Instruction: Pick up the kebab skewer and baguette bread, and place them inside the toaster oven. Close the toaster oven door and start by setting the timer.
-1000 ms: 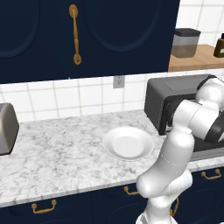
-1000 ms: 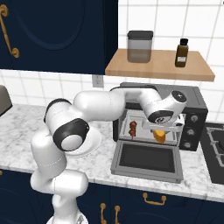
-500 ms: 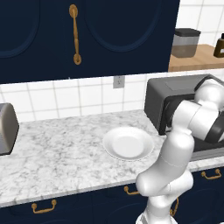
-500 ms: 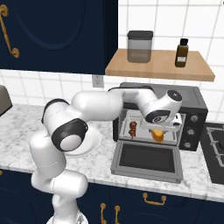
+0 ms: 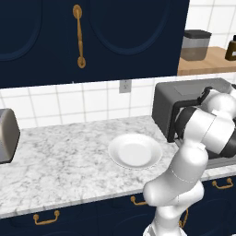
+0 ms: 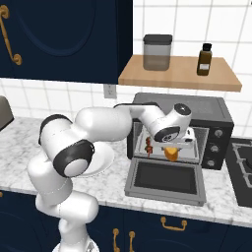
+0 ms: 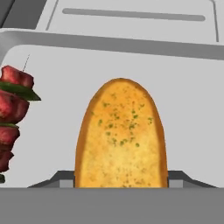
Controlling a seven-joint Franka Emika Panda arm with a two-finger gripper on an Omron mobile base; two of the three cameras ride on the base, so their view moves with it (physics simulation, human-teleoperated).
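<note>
Baguette bread clamped between pincer jaws, kebab skewer just beside.

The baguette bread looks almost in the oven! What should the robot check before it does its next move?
1. Toaster oven door is open and lying flat: ok.
2. Baguette bread sits between the jaws of the gripper at the oven mouth: ok.
3. Bread is all the way inside the toaster oven: cannot tell; in the right base view it hangs at the opening.
4. Kebab skewer is already inside, beside the bread and not touching it: ok.
5. Room to set the bread down next to the skewer: ok; pale floor shows around the loaf.
6. White plate on the counter is out of the arm's way: ok.
</note>
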